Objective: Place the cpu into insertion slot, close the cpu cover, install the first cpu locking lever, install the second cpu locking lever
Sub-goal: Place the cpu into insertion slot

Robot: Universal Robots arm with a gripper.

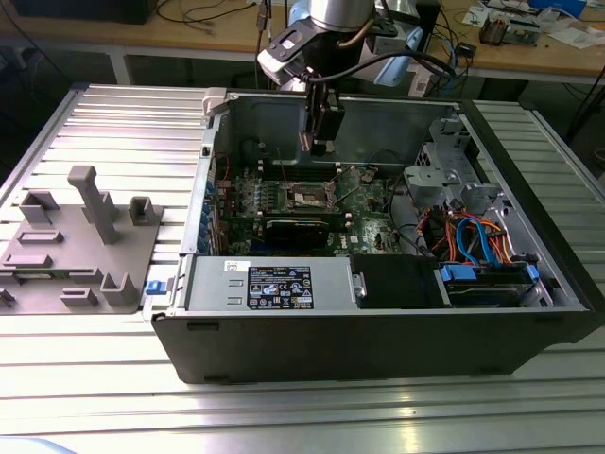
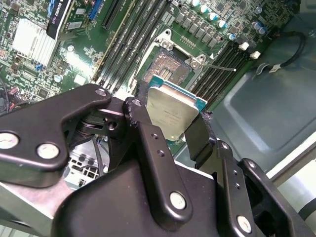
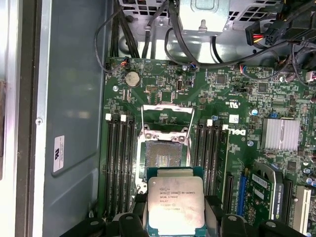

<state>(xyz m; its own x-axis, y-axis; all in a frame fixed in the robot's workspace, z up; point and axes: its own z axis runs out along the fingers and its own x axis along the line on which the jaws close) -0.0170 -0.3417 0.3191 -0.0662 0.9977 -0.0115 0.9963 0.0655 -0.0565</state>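
**Line up first, then lower straight**

Exterior view, L to R: a grey fixture (image 1: 80, 236) sits on the table (image 1: 284, 416), well apart from the work. Next is the open computer case (image 1: 378, 331), w/ the hand (image 1: 319, 140) hanging over the motherboard (image 1: 369, 203).

In both wrist views the hand clamps the cpu (image 3: 175, 205) by two opposite edges, closed only to chip width, metal top facing up. The chip is above the board, roughly over the insertion slot (image 3: 162, 153). The slot is bare, and the cpu cover (image 3: 168, 107) is tipped up at its far side.

Imo: square the chip to the slot rim, keep it flat and come straight down. Sliding across the contacts would prob bend them. Stay clear of the raised cover, and let go only once the chip sits flush.
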